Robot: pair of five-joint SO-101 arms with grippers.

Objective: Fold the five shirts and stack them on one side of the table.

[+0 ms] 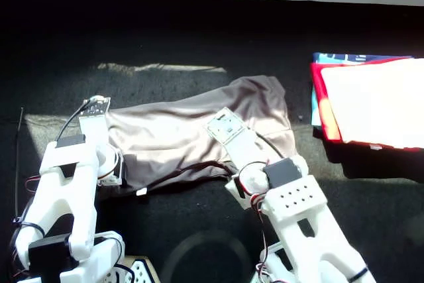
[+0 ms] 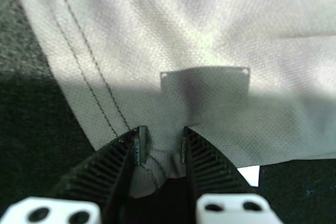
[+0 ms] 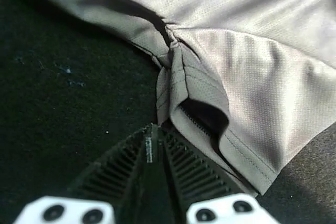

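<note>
A grey shirt (image 1: 192, 134) lies spread and rumpled across the middle of the black table. My left arm (image 1: 89, 137) stands at the shirt's left edge. The left gripper (image 2: 161, 148) is part open around a bunched bit of the grey shirt (image 2: 210, 40) near its stitched hem, just below a rectangular shadow. My right arm (image 1: 248, 150) stands over the shirt's near edge. The right gripper (image 3: 152, 145) is shut, its tips at a folded hem of the grey shirt (image 3: 236, 87), with no cloth seen between the fingers.
A stack of folded shirts (image 1: 371, 101) lies at the table's right edge, white on top, then red and blue. A band of sunlight (image 1: 159, 67) falls on the black cloth (image 1: 199, 31) behind the grey shirt.
</note>
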